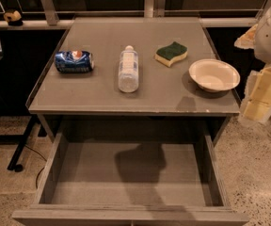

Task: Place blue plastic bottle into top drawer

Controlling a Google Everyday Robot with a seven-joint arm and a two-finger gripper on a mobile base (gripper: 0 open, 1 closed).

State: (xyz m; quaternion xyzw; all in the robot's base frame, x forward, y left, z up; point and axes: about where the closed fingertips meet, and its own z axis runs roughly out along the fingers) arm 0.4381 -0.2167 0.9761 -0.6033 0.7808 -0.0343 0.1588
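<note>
Grey drawer is nearest me. It stands open under the table's front edge, w/ only a shadow on its flat floor.

Next up is the table, and the bottle is on it, approx. mid-width and a bit left of centre. It lies on its side, long axis running near-to-far: base toward me, white cap at the far end. It's apart from everything else and sits directly behind the open drawer.

My gripper hangs off the table's right side, past the front right corner and well above the tabletop. It's fully open; it holds nothing that I can see.

So the key relation is that the bottle lies to the gripper's left and slightly farther back. The bowl sits between the two, near the right edge. My read: I should come in over the bowl, not through it, and close across the bottle's width, i.e. squeeze left-right, since it could roll sideways.

Same row: the can on its side, well left of the bottle. A bit farther back, the sponge, between bottle and bowl. Neither blocks the approach.
</note>
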